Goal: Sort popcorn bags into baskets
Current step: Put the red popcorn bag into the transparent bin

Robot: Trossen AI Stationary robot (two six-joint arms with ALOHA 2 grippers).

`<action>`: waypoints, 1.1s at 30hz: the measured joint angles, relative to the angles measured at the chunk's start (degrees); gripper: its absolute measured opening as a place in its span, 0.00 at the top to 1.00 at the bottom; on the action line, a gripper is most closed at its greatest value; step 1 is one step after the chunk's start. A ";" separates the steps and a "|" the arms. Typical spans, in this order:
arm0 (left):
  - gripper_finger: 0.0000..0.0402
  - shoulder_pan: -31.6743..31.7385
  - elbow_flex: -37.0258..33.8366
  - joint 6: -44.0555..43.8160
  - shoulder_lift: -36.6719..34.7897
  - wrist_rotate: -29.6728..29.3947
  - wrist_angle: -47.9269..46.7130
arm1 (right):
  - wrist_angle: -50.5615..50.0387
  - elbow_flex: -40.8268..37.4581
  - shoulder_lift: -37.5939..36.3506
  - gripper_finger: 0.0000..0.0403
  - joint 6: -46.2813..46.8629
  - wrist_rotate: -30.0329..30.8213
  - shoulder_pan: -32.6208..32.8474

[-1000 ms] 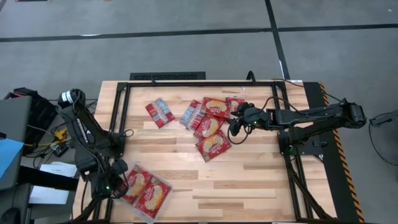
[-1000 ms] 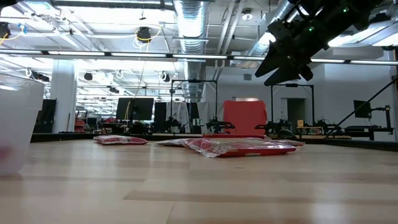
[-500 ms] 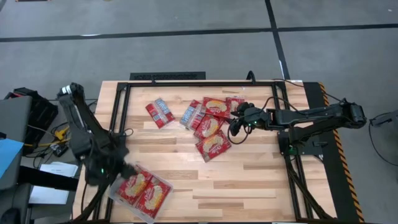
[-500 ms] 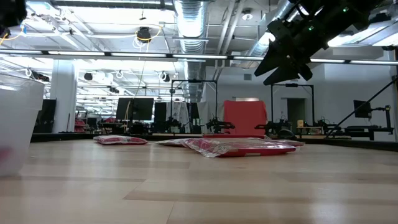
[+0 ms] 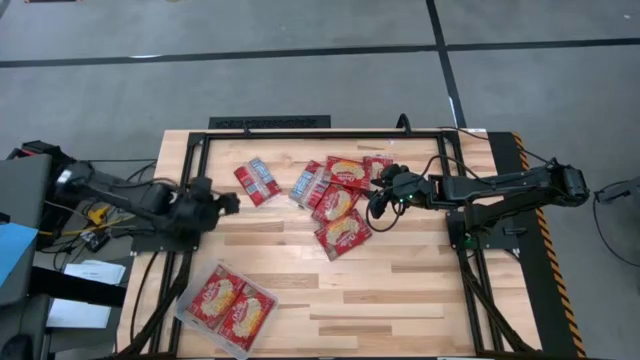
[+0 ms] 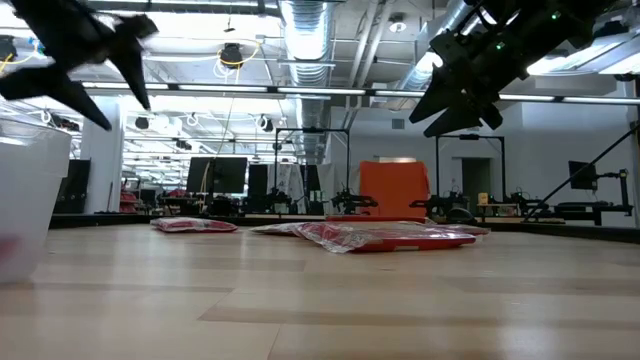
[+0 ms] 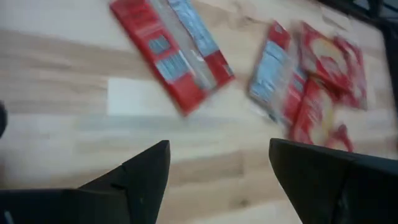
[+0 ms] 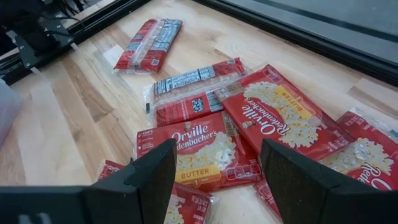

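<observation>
Left hand (image 5: 228, 202) hovers above the pale wooden slat tabletop (image 5: 400, 290), fingers spread, nothing in them, just beside a lone flat red popcorn packet lying blue-white side up (image 5: 257, 181). Right hand (image 5: 378, 195) hangs over the right edge of the loose pile of red packets with yellow popcorn pictures (image 5: 338, 202) mid-tabletop, fingers also spread and empty. Clear shallow rectangular plastic tray with rounded corners (image 5: 226, 305) sits near the front-left corner, well apart from the pile, with two red packets side by side inside.
</observation>
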 joint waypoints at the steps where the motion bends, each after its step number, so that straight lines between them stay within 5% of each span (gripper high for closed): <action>1: 0.35 2.63 -1.13 2.22 0.27 0.79 2.47 | -0.03 0.00 0.00 0.36 -0.13 0.04 -0.01; 8: 0.35 16.80 -12.80 14.21 2.20 10.06 26.78 | -0.19 -0.02 0.00 0.36 -0.99 0.09 -0.02; 13: 0.35 23.76 -17.39 14.25 6.23 15.11 31.22 | -0.39 -0.02 0.02 0.36 -0.99 0.05 -0.02; 33: 0.36 31.57 -18.20 14.07 32.47 16.00 54.25 | -0.41 -0.02 0.02 0.36 -0.97 0.06 0.00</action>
